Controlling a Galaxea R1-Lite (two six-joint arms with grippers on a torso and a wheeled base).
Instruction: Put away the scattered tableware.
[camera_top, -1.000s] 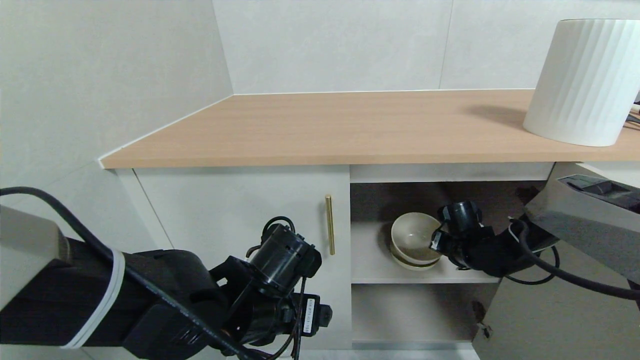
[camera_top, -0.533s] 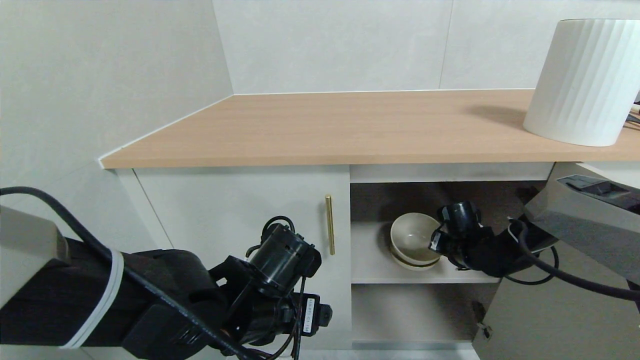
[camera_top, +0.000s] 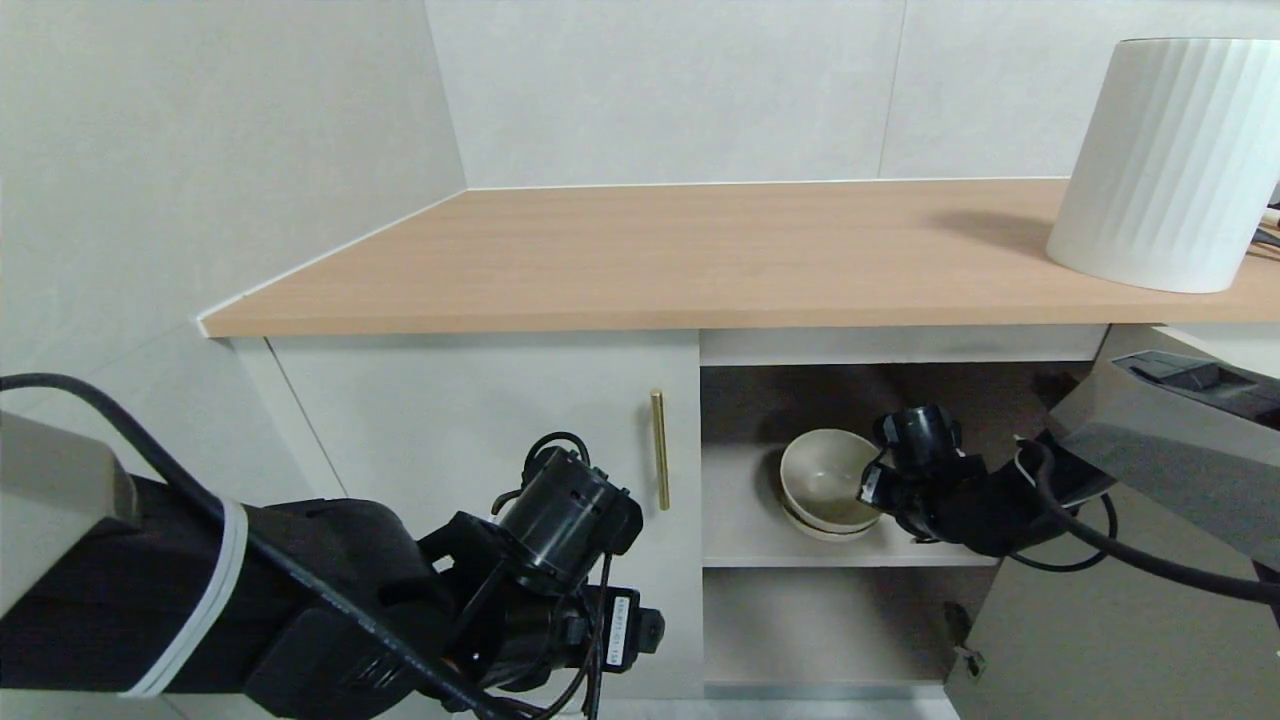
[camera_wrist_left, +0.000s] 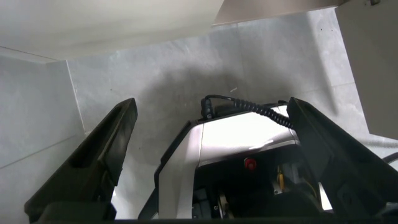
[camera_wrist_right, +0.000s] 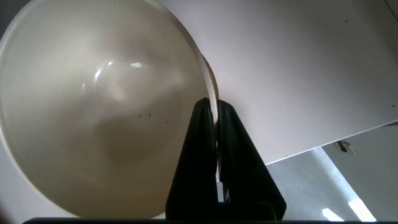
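Cabinet, mid-stow: my right gripper (camera_wrist_right: 215, 115) pinches the rim of a cream bowl (camera_wrist_right: 106, 118), jaws closed on its thin wall. The bowl sits tilted in a second bowl (camera_top: 825, 525) about midway along the upper shelf (camera_top: 740, 535) of the open cabinet. I judge it ceramic: stiff, glossy, slick, chippable and heavy for a rim pinch, though the rim is the only real hold. It is plain and faintly speckled inside. My left gripper (camera_wrist_left: 211, 106) hangs low, jaws spread and empty.

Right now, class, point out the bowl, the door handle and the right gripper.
bowl (camera_top: 820, 475): head view, its inner hollow.
handle (camera_top: 659, 450): head view, middle of the bar.
right gripper (camera_wrist_right: 216, 112): right wrist view, between its fingertips on the bowl's rim.
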